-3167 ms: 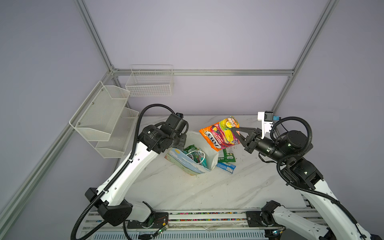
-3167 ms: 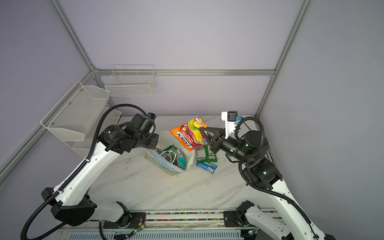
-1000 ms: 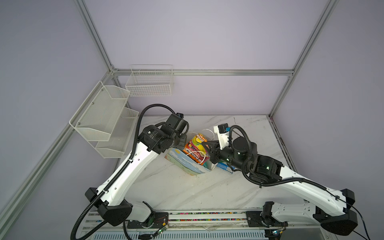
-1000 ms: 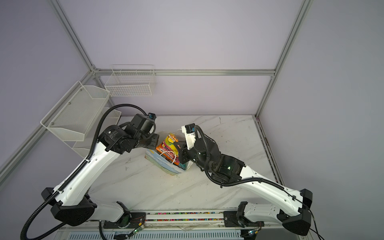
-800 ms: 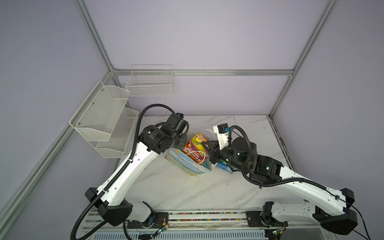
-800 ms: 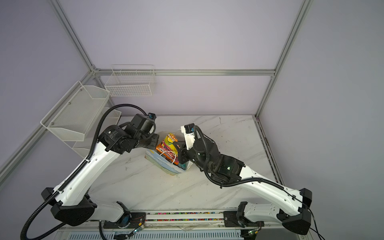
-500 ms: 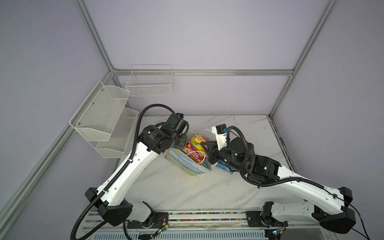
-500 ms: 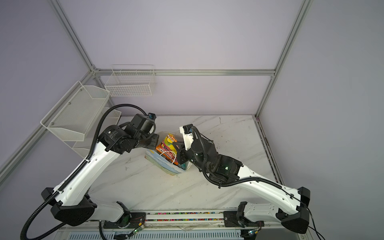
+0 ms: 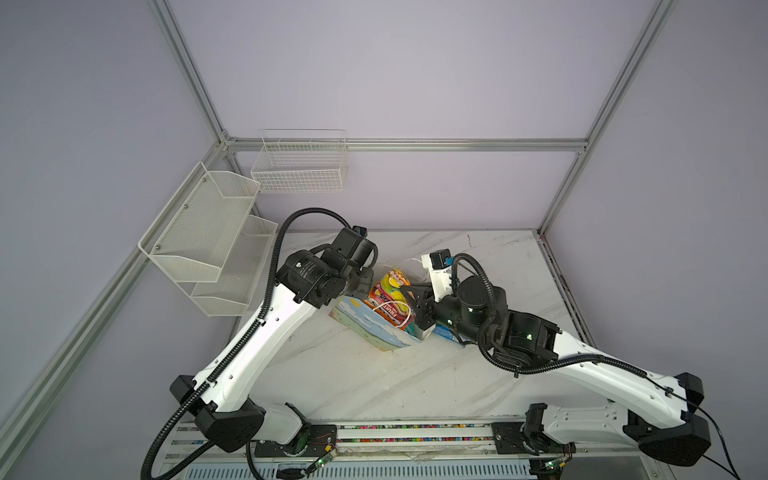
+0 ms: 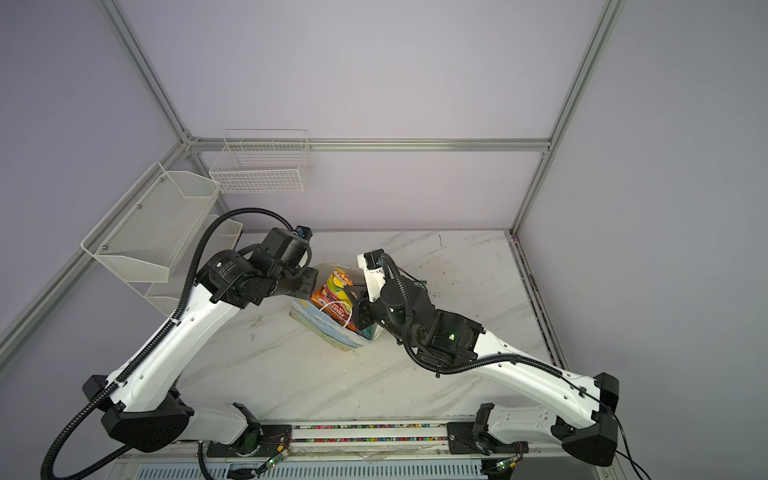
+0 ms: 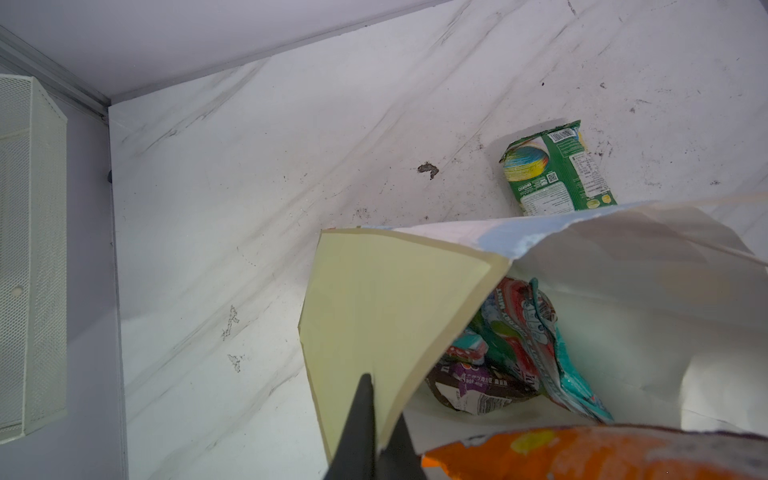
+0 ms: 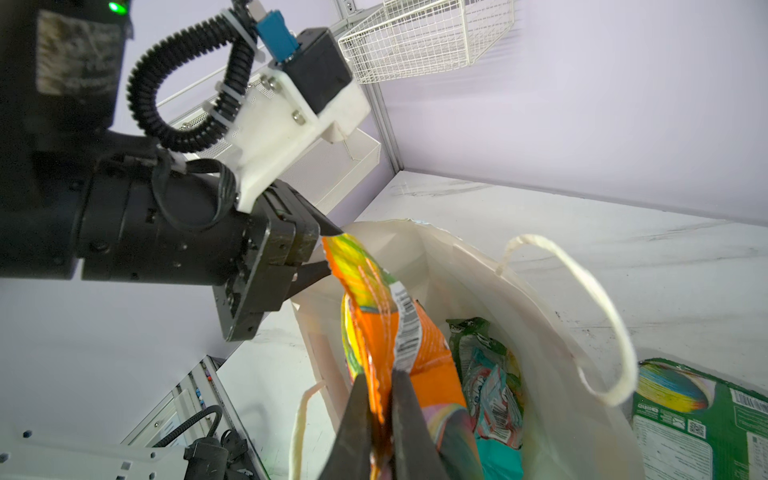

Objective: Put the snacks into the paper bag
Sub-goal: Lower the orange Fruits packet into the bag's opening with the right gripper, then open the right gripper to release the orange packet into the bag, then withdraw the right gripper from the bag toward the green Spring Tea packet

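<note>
The right pincer (image 12: 380, 378) pinched one edge of the glossy orange candy packet (image 9: 388, 297), gripping it from the packet's 3 o'clock side in both top views. The packet stood on end in the mouth of the white paper gift bag printed with sky and field (image 9: 374, 332). Its long axis ran from 12 to 6 o'clock, and its upper end rose above the rim. The left pincer (image 11: 382, 399), pressed together on the bag's rim at its 10 o'clock corner, held the mouth open. A release looked likely to drop the packet straight in. Some seconds earlier the packet hung in the air at the bag's 1 o'clock, clear of it, with the right pincer drawn back toward 3 o'clock. The left pincer had not shifted.
</note>
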Controlling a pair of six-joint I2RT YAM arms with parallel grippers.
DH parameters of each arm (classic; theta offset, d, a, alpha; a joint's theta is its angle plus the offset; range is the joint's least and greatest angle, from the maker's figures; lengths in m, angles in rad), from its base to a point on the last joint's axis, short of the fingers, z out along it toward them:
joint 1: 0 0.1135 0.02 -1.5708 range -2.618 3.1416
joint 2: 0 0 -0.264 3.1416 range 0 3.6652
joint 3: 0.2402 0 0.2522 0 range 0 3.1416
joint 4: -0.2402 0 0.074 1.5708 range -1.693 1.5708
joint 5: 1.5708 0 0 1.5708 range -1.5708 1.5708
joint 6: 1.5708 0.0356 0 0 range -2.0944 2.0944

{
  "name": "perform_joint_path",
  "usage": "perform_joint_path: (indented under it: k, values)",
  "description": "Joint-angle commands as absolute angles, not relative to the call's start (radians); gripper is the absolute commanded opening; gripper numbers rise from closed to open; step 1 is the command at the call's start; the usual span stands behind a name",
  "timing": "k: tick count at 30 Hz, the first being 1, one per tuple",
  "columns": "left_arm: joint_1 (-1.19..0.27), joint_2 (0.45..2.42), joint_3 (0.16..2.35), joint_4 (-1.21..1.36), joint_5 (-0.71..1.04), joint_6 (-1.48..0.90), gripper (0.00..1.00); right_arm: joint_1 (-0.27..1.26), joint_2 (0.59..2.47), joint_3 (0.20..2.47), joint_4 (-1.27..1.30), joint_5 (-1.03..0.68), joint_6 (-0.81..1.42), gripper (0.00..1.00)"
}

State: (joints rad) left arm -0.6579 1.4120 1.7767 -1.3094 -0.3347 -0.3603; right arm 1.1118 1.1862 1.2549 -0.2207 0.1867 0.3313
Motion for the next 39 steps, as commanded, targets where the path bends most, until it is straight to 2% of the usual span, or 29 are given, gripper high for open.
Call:
perform_joint_path:
  k: [1,3,5,14,24,26,28,39]
  values:
    - [-0.662,1.401,1.884,-1.284,-0.360,-0.373,0.00,1.120,1.157,1.286,-0.145,0.108,0.316,0.29]
    - [-0.663,1.398,1.883,-1.284,-0.360,-0.374,0.00,1.119,1.134,1.277,-0.115,0.074,0.314,0.40]
    - [-0.663,1.399,1.883,-1.285,-0.360,-0.374,0.00,1.119,1.115,1.280,-0.120,0.095,0.314,0.46]
    - [-0.663,1.397,1.879,-1.284,-0.359,-0.376,0.00,1.119,1.061,1.272,-0.194,0.209,0.333,0.53]
    - [-0.663,1.400,1.875,-1.285,-0.361,-0.376,0.00,1.118,1.015,1.240,-0.250,0.332,0.388,0.68]
    - [-0.663,1.400,1.874,-1.285,-0.361,-0.376,0.00,1.118,1.002,1.234,-0.260,0.366,0.400,0.73]
    - [-0.663,1.402,1.875,-1.284,-0.363,-0.375,0.00,1.118,0.983,1.224,-0.268,0.402,0.412,0.97]
    - [-0.663,1.404,1.874,-1.282,-0.363,-0.376,0.00,1.117,0.961,1.230,-0.346,0.521,0.445,0.97]
